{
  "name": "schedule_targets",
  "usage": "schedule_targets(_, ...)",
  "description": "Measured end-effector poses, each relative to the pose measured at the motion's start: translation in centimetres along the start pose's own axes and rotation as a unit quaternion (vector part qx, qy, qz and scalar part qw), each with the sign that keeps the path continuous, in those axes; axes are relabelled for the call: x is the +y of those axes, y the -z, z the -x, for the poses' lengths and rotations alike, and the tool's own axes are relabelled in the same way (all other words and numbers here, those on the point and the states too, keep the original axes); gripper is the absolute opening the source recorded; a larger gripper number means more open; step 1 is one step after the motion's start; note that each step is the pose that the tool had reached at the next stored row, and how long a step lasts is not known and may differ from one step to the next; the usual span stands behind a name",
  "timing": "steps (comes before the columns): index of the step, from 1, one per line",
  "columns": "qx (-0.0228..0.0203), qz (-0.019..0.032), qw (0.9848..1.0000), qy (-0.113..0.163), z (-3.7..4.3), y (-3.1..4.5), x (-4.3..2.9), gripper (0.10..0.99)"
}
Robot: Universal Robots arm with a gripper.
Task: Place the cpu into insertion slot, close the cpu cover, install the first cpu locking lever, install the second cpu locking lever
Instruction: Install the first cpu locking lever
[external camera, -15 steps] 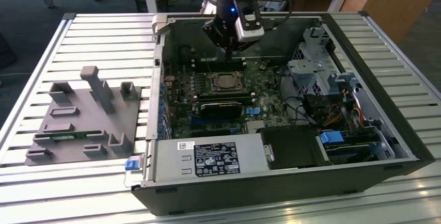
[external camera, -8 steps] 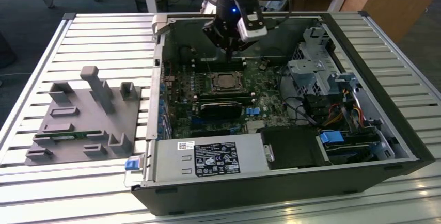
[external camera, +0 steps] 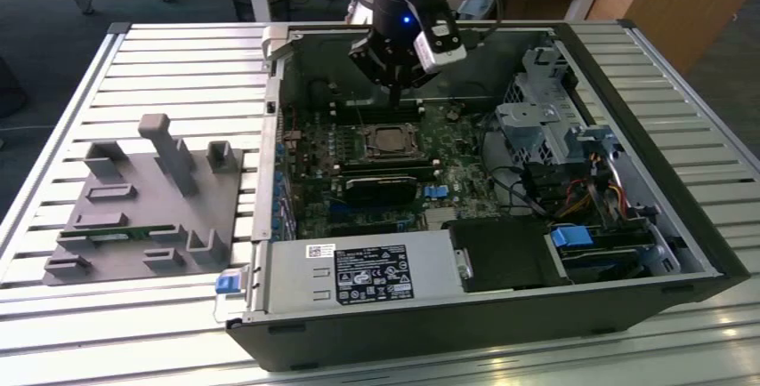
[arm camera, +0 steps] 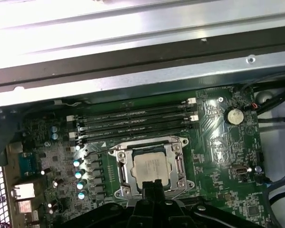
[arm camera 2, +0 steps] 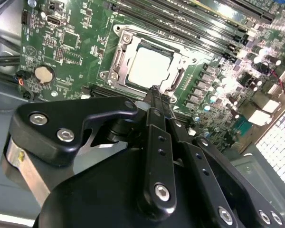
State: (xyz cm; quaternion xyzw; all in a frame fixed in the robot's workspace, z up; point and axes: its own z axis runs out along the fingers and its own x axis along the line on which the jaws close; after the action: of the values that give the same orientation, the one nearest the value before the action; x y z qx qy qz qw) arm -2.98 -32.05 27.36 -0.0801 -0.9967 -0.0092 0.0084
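In the exterior view, the claw (external camera: 397, 100) hung inside the open computer case (external camera: 475, 333), which stood on the slatted surface (external camera: 178, 57), with its tip low over the motherboard (external camera: 311, 199). The tip tapered to one narrow point, fingers together, with nothing seen between them. The cpu (external camera: 387, 142) lay on the board close below the claw tip. A grey fixture block (external camera: 142, 199) stood on the surface well apart from the claw, toward the exterior view's left. In the second wrist view, the claw's fingers (arm camera 2: 154, 102) were pressed together and empty, and their tip reached the near edge of the socket assembly. Just beyond the tip, the cpu was seated in the insertion slot (arm camera 2: 151, 46), of which a thin dark edge showed on the side away from the claw. The cpu cover (arm camera 2: 118, 59) lay flat around the chip, and the pale metal face showed through its window. The long memory slots (arm camera 2: 194, 19) ran beyond the socket, farther from the claw. A round coin cell (arm camera 2: 43, 73) sat off to one side, well apart. Whether the tip touched the cover could not be determined. In the first wrist view, the cpu lay directly ahead of the claw tip, framed by the cover, with the memory slots beyond it. The position of the locking levers could not be judged.
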Motion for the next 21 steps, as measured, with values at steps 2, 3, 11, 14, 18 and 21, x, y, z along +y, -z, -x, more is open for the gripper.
schedule_targets(2, -0.0006, 0.0006, 1.0, 0.003, -0.18, -0.02, -0.02, 0.118)
schedule_targets(3, -0.001, 0.0007, 1.0, 0.004, -0.36, -0.03, -0.06, 0.118)
schedule_targets(11, -0.0024, 0.0012, 0.999, 0.044, -0.98, -0.11, -0.16, 0.118)
schedule_targets(14, -0.0026, 0.0012, 0.9983, 0.058, -1.05, -0.17, -0.17, 0.118)
schedule_targets(18, -0.0042, 0.0014, 0.9982, 0.061, -1.91, -0.27, -0.31, 0.118)
schedule_targets(21, -0.0051, 0.0017, 0.9981, 0.061, -2.93, -0.34, -0.48, 0.118)
